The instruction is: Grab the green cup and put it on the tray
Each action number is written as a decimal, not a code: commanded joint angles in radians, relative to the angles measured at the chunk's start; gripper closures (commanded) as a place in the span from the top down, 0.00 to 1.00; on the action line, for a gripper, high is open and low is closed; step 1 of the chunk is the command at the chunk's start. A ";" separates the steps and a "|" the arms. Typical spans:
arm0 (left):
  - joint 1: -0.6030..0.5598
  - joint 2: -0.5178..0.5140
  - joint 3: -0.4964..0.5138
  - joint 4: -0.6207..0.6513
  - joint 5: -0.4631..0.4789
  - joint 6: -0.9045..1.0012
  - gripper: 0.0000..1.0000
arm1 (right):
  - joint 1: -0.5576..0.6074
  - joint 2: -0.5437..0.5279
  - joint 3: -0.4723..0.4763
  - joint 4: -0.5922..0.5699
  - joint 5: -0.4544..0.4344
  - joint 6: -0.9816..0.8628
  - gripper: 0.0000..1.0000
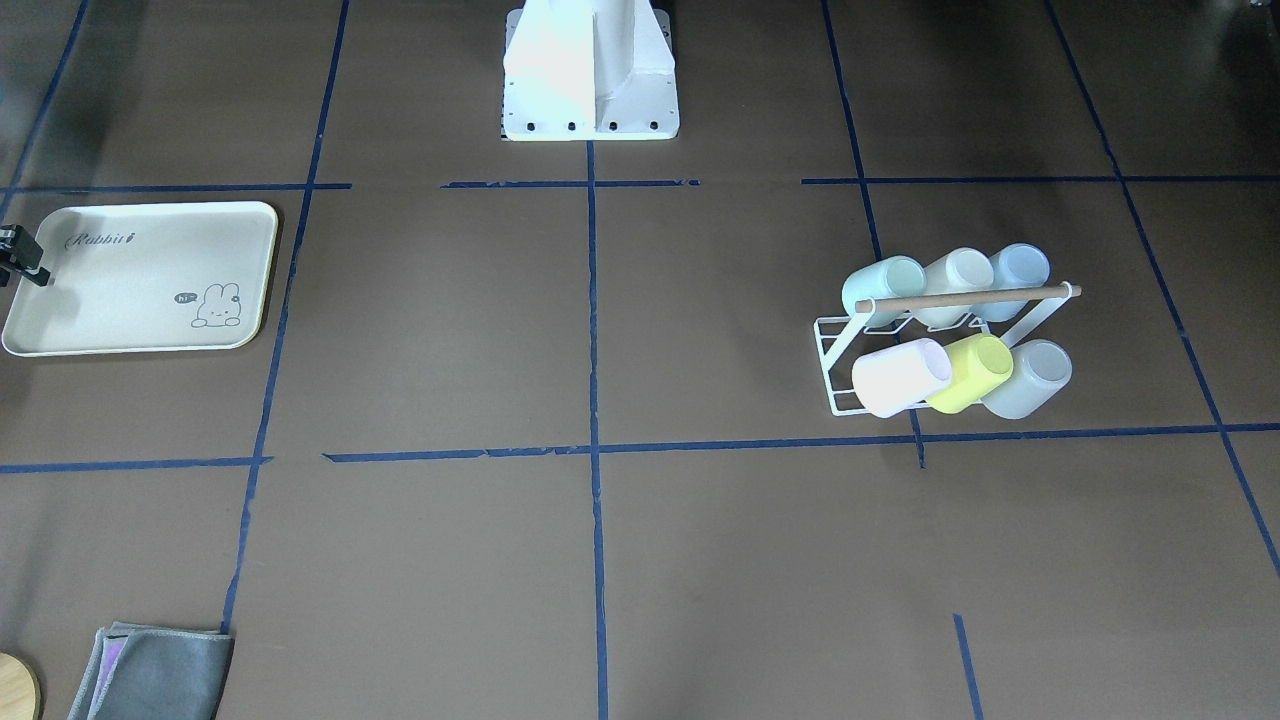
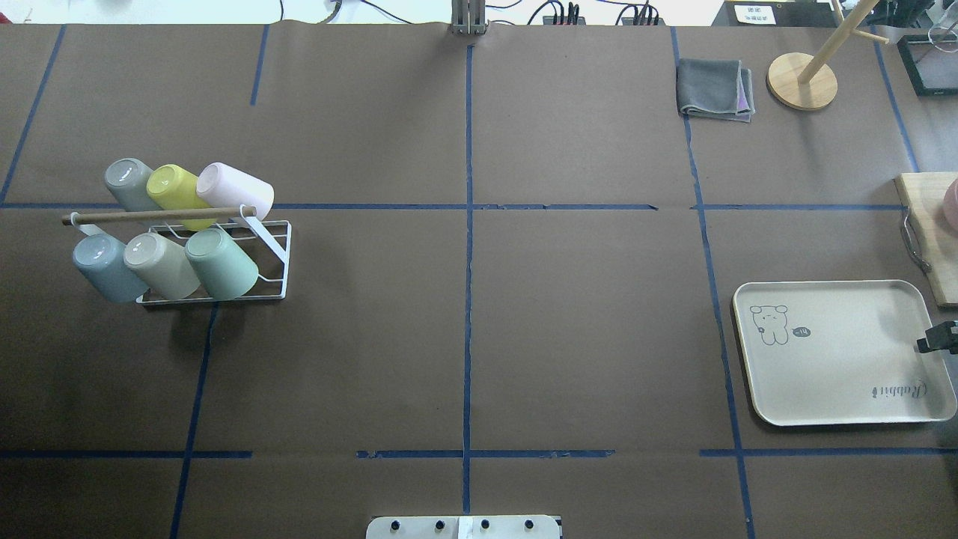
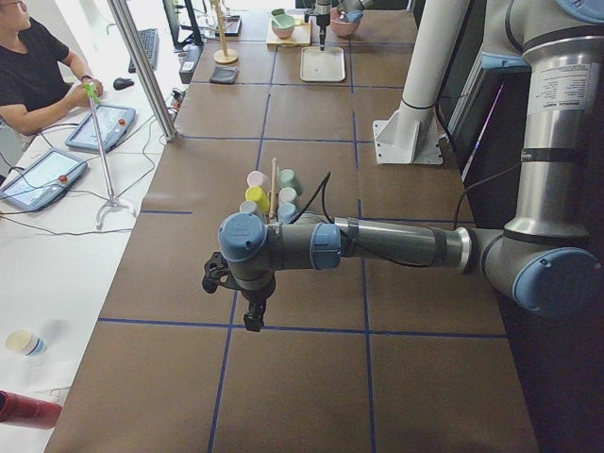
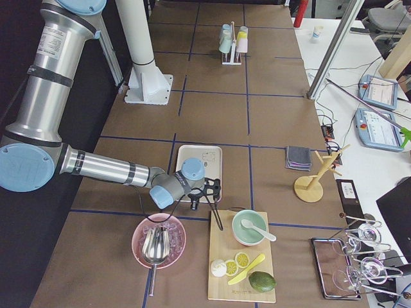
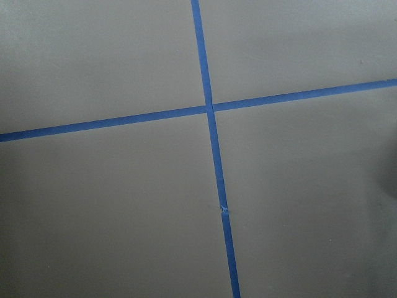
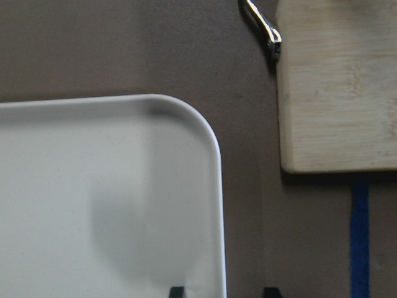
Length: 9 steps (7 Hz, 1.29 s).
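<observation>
"Rabbit" and "hi" on tray (image 1: 120, 300)

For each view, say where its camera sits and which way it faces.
Front-facing: across table, facing robot base.
Overhead: behind robot, looking forward-down; base edge.
Left: left end; left arm near.
Right: right end; right arm near.
Left wrist: down at taped table.
Right wrist: down at tray; tool tips.
Front, overhead share green cup, tray.

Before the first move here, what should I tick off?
1. The green cup sits uncovered at the end of the rack: ok.
2. The tray has room for a cup: ok.
3. The left gripper is open: cannot tell.
4. The right gripper is empty: ok.
5. The right gripper is off the tray: not ok, it hangs over the rim.
</observation>
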 commanded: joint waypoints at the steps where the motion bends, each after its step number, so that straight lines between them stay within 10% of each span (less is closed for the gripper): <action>1: 0.000 -0.002 0.000 0.000 0.000 0.000 1.00 | 0.002 0.001 0.000 0.000 -0.008 0.002 0.31; 9: 0.000 0.000 0.000 0.001 -0.002 -0.002 1.00 | -0.003 0.013 -0.003 -0.003 -0.020 0.000 0.32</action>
